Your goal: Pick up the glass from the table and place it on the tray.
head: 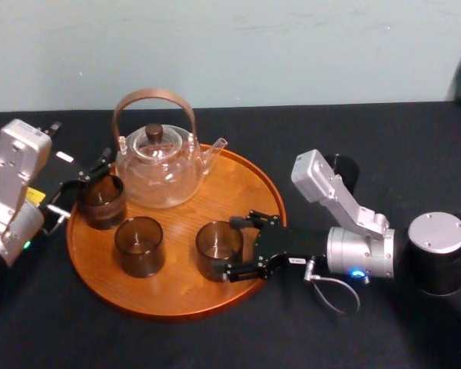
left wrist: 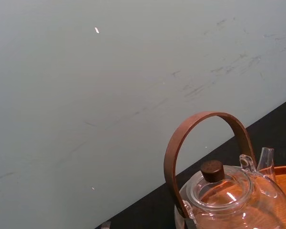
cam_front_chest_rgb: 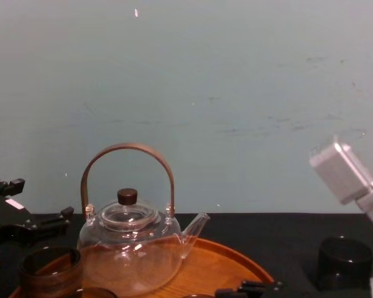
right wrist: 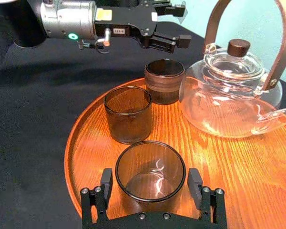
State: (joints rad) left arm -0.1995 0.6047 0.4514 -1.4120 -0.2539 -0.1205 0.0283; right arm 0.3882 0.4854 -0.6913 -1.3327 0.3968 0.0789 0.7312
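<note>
Showing a black tabletop [head: 353, 138] with the round wooden tray [head: 238, 184] at centre and one arm reaching in from each side.

Left claw [head: 87, 184]: spread wide and holding nothing, it hovers over the tray's left rim. The left glass [head: 101, 201], dark and upright, stands on the tray just below and ahead of its fingertips. The chest view shows a gap between the glass rim and the lower finger.

A clear glass teapot [head: 157, 165] with a brown hoop handle sits on the tray beyond the left claw's fingertips, close beside the left glass.

The middle glass [head: 139, 244] stands upright on the tray between the two claws, apart from both.

Right claw [head: 224, 246]: it lies low over the tray's right rim, fingers pointing toward the left claw. It is parted slightly wider than the right glass [right wrist: 150, 174], which stands upright on the tray between its fingers. The right wrist view shows a narrow gap on each side, so the claw straddles the glass without gripping it.
</note>
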